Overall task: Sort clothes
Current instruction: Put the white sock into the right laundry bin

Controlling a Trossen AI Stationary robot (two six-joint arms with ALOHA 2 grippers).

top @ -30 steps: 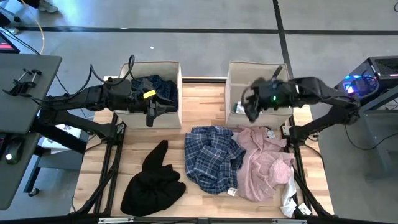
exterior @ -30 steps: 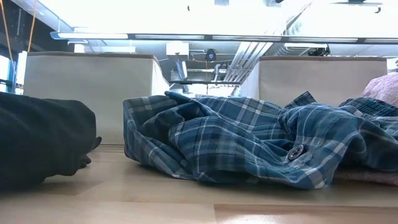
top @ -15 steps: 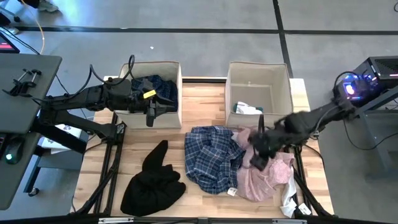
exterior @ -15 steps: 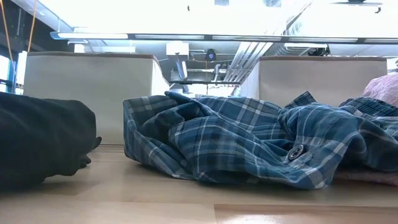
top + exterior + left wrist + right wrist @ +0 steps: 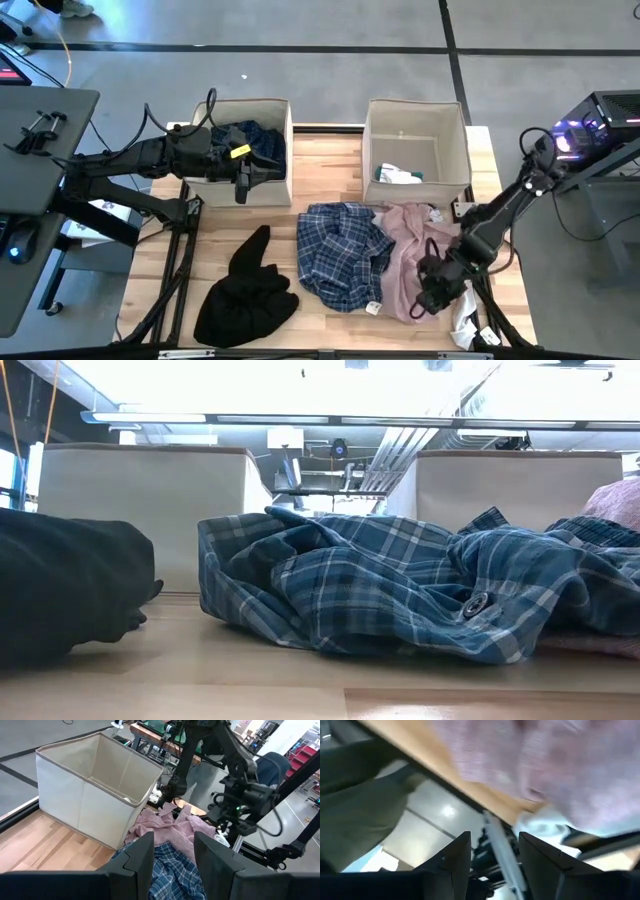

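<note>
My right gripper (image 5: pixel 432 292) is open, low over the near right part of the pale pink shirt (image 5: pixel 420 250). In its wrist view (image 5: pixel 495 842) nothing lies between the fingers. The pink shirt (image 5: pixel 560 765) and the white socks (image 5: pixel 465 325) lie close by. The blue-white plaid shirt (image 5: pixel 340 250) lies crumpled mid-table, overlapping the pink one. The black garment (image 5: pixel 245 290) lies at the near left. The dark navy patterned garment (image 5: pixel 255 140) is in the left bin (image 5: pixel 285 110). A small teal piece (image 5: pixel 385 175) lies in the right bin (image 5: pixel 370 140). My left gripper (image 5: pixel 243 185) waits open over the left bin.
The two beige bins stand at the table's far side with bare wood between them. The table's right edge and frame rails (image 5: pixel 490 300) run right beside my right gripper. A person stands beyond the table in the left wrist view (image 5: pixel 200 765).
My right gripper has swung from above the right bin toward the table's near edge and down, ending low over the pink shirt's near right part. The clothes lie as before.
</note>
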